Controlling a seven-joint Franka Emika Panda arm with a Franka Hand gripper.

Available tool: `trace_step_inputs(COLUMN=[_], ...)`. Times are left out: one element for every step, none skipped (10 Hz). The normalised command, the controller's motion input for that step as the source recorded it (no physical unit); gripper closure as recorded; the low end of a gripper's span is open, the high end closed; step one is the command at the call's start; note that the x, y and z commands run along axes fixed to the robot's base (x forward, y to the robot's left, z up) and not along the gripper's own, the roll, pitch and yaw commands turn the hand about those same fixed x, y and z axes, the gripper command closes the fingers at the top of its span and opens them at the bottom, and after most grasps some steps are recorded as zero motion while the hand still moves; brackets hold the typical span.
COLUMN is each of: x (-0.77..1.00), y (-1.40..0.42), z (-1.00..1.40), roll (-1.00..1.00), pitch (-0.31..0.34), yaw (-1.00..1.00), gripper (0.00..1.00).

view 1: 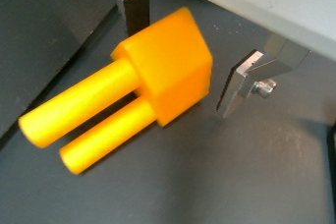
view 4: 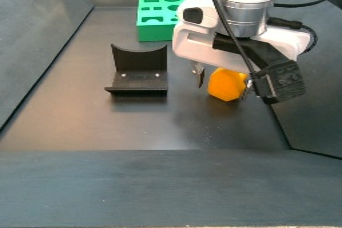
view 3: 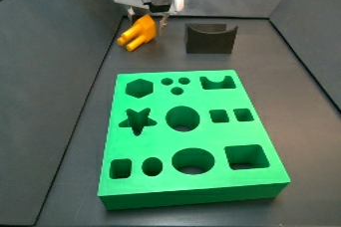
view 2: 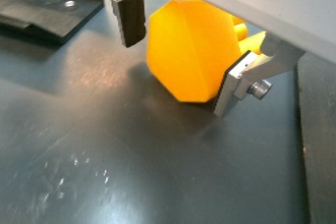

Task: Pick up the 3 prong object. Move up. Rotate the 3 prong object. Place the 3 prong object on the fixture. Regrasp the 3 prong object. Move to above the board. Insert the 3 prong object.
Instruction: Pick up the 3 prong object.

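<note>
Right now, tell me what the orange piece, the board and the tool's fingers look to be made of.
The orange piece, lying on the floor between the open tool's fingers: probably plastic, uniformly orange with a smooth, slightly glossy skin. The board: likely plastic or dense foam, evenly bright green and matte with clean-cut holes. The fingers: seemingly metal, silvery plates with a screw and dark, perhaps rubber, pads.

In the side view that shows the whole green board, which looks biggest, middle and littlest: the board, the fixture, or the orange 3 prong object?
1. The board, biggest by far.
2. The fixture.
3. The 3 prong object, littlest, lying under the gripper.

The fixture and object sit farther back, so they look somewhat smaller than they are.
</note>
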Motion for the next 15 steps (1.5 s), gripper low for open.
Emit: trace_step_inputs(x=[-0.09, -0.17, -0.15, -0.18, -0.11, 0.0, 0.0, 0.0, -0.2, -0.09, -0.01, -0.07, 0.0, 0.0, 0.0], y=[-0.41, -0.32, -0.21, -0.17, -0.07, 0.0, 0.04, 0.04, 0.03, 0.0, 0.05, -0.23, 0.0, 0.0, 0.0], z=[-0.17, 0.0, 0.02, 0.03, 0.0, -0.15, -0.29, -0.25, -0.28, -0.16, -0.08, 0.03, 0.0, 0.0, 0.0], roll=[0.5, 0.5, 0.5, 0.5, 0.5, 0.33, 0.39, 0.35, 0.3, 0.04, -0.11, 0.23, 0.0, 0.0, 0.0], pitch=[-0.026, -0.017, -0.007, 0.0, 0.0, -0.001, 0.0, -0.011, -0.086, -0.087, -0.104, -0.046, 0.0, 0.0, 0.0], yaw=[-0.13, -0.12, -0.16, -0.15, -0.09, 0.0, 0.07, 0.03, 0.0, 0.0, 0.0, 0.0, 0.0, 0.0, 0.0], gripper=[0.0, 0.0, 0.0, 0.0, 0.0, 0.0, 0.0, 0.0, 0.0, 0.0, 0.0, 0.0, 1.0, 1.0, 1.0])
